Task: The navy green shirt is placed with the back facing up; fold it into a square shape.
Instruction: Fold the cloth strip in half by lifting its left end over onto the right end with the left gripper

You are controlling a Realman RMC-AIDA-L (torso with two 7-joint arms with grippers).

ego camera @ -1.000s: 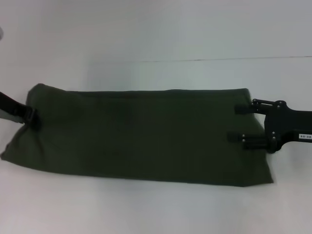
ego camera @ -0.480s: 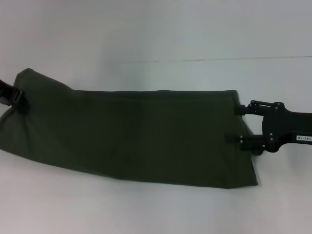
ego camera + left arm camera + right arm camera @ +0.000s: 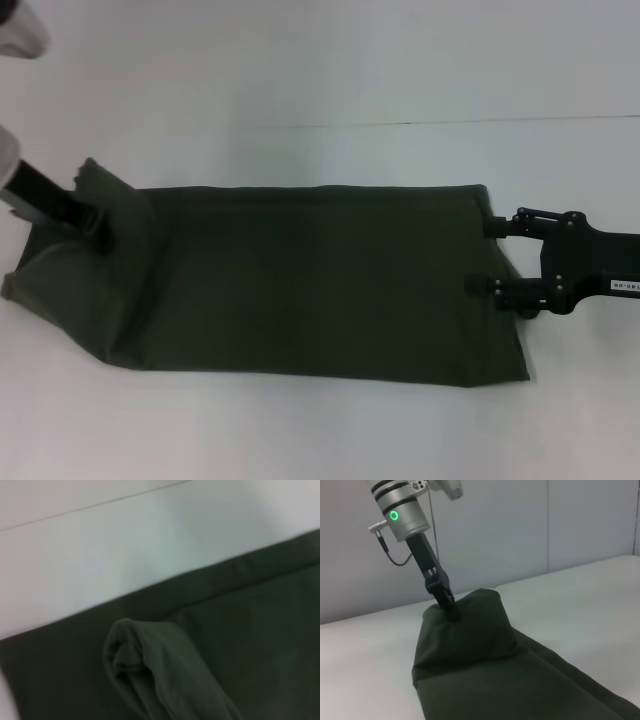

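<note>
The navy green shirt (image 3: 310,280) lies as a long dark olive band across the white table (image 3: 320,430), plain side up. Its left end is raised into a peak, and my left gripper (image 3: 100,232) is shut on that end. The right wrist view shows the same pinch, with the left gripper (image 3: 451,611) holding the lifted corner of the shirt (image 3: 520,680). A bunched fold of the shirt (image 3: 150,670) shows at the bottom of the left wrist view. My right gripper (image 3: 486,256) is open, its two fingers spread over the shirt's right edge.
A thin seam line (image 3: 450,122) crosses the table behind the shirt. A pale wall (image 3: 520,525) stands beyond the table's far end in the right wrist view. Bare tabletop surrounds the cloth in front and behind.
The left gripper first pulled the shirt leftward, then rose and moved inward to the right with the left end, which now stands up. The right gripper stayed in place.
</note>
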